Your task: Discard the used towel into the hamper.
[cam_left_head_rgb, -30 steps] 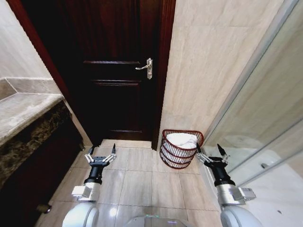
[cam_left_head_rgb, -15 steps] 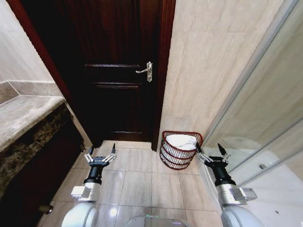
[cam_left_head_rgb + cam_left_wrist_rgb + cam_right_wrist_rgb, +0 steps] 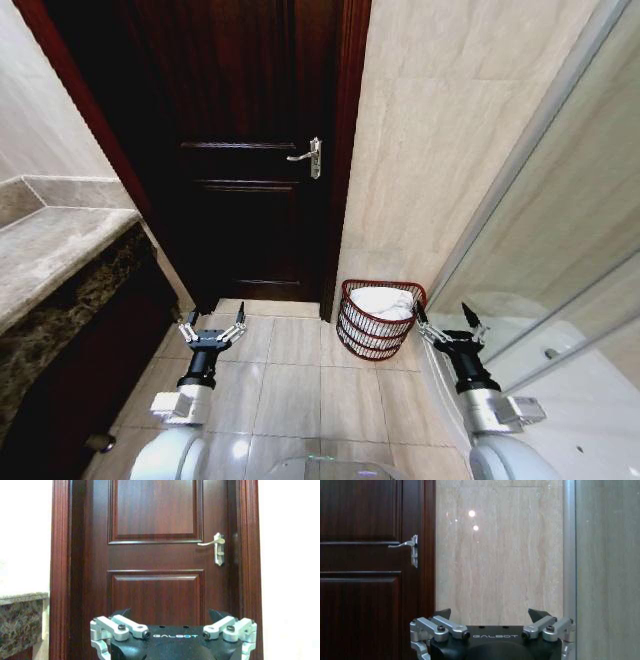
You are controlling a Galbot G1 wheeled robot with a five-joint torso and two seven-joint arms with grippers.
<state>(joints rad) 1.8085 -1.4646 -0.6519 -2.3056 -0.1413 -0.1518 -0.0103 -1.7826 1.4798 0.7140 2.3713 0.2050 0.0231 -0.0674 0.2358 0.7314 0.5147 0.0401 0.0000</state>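
Towel [image 3: 383, 301] in hamper [image 3: 372, 334]; "GALBOT" on both wide-fingered grippers.

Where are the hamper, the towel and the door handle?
hamper [image 3: 365, 335], head view, front slats.
towel [image 3: 384, 301], head view, white folds inside the hamper.
door handle [image 3: 305, 156], head view, lever.

Glossy wood door [image 3: 250, 150]; polished floor tiles [image 3: 290, 390]; wire-slat hamper [image 3: 375, 325].
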